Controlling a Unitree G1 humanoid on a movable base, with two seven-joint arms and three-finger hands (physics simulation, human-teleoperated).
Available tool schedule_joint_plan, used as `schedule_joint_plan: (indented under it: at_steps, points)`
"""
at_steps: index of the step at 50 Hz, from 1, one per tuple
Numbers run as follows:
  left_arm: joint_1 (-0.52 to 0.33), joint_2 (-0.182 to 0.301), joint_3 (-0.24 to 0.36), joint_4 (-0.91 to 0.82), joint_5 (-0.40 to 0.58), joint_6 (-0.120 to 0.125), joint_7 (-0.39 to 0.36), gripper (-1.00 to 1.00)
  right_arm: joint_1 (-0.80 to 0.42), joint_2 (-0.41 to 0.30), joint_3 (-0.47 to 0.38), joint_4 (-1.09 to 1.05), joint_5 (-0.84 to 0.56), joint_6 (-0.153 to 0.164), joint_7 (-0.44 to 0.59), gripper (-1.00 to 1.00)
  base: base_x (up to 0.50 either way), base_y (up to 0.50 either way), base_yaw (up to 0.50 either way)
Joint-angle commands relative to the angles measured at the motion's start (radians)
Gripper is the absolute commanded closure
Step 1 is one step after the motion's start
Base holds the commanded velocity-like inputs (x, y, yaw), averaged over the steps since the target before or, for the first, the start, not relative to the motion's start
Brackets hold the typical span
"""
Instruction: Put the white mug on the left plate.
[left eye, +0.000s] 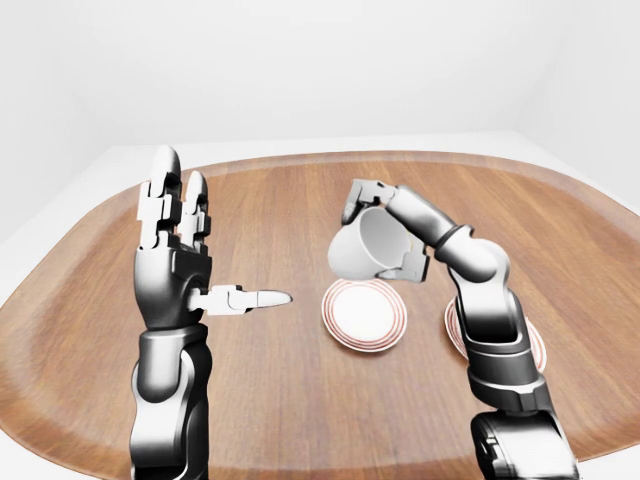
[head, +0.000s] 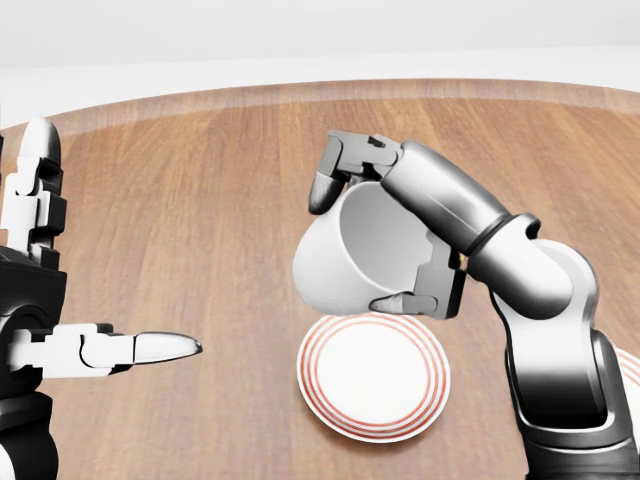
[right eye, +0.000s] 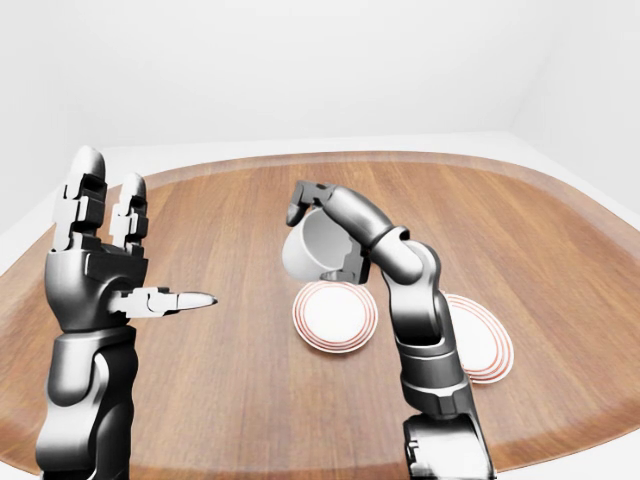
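My right hand (head: 365, 245) is shut on the white mug (head: 345, 250), fingers over its top and thumb under its rim. The mug is tilted on its side in the air, its mouth turned toward the view's lower right. It hangs above the upper edge of the left plate (head: 375, 385), a white plate with red rings lying bare on the wooden table (head: 200, 200). My left hand (left eye: 215, 245) stands raised and open at the left, fingers up, thumb pointing right, holding nothing.
A second red-ringed plate (right eye: 485, 350) lies to the right of the first, partly hidden by my right forearm. The table's raised rim (left eye: 300, 160) curves along the top of the views, with a white floor and wall beyond it.
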Motion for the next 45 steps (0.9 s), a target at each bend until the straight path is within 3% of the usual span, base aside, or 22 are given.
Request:
schedule_joint_plan:
  at_steps: [1,10,14,20,24,33,39,45]
  points:
    - [0.000,0.001,0.002,-0.001,0.000,0.000,0.000,-0.97,-0.154,-0.064,-0.049,0.342,-0.072,0.000,-0.109,1.00,0.00,0.00,0.00]
    - [0.002,0.000,0.002,-0.001,0.000,0.000,-0.001,-0.97,-0.228,-0.093,-0.026,0.721,-0.224,0.000,-0.307,1.00,0.00,0.00,0.00]
    - [0.003,0.000,-0.001,0.001,0.001,0.000,-0.001,-0.98,-0.242,-0.077,-0.016,0.806,-0.250,0.000,-0.343,1.00,0.00,0.00,0.00]
    - [0.004,-0.001,-0.001,-0.001,0.002,0.000,-0.001,-0.97,-0.301,-0.052,0.018,0.997,-0.310,-0.088,-0.422,1.00,0.00,0.00,0.00]
    - [0.006,-0.002,-0.004,0.000,0.003,0.000,-0.002,-0.97,-0.336,-0.019,0.059,1.135,-0.370,-0.175,-0.463,1.00,0.00,0.00,0.00]
    - [0.005,-0.003,-0.005,0.007,0.003,0.000,-0.003,-0.97,-0.437,0.009,0.074,1.325,-0.407,-0.175,-0.415,1.00,0.00,0.00,0.00]
    - [0.006,-0.002,-0.003,0.008,0.001,0.000,-0.003,-0.97,-0.426,0.033,0.062,1.354,-0.373,-0.175,-0.351,1.00,0.00,0.00,0.00]
    - [0.006,-0.003,-0.007,0.007,0.005,0.000,-0.003,-0.97,-0.426,0.031,0.070,1.388,-0.376,-0.175,-0.366,1.00,0.00,0.00,0.00]
